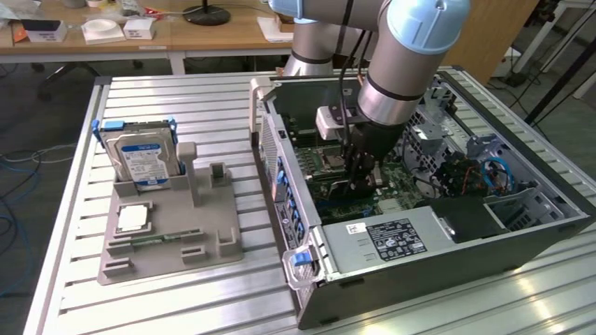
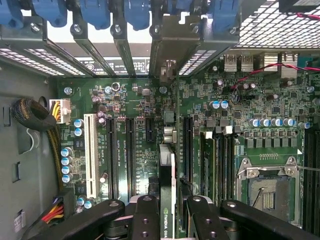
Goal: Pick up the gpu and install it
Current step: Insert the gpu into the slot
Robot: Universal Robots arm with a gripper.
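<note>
- gpu [image 2: 167, 180] sits edge-on, pinched by the fingers [image 2: 150, 215], right over the motherboard [image 2: 135, 115]
- arm's reaching down inside the case [image 1: 521, 230] on the worktop [image 1: 167, 98]

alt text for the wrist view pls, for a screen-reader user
The gripper is shut on the gpu, held edge-on over the green motherboard inside an open computer case, close above the black expansion slots. A white slot lies next to these, the blue card-retention clips line the case's rear wall, and an empty CPU socket sits off to one side.
</note>
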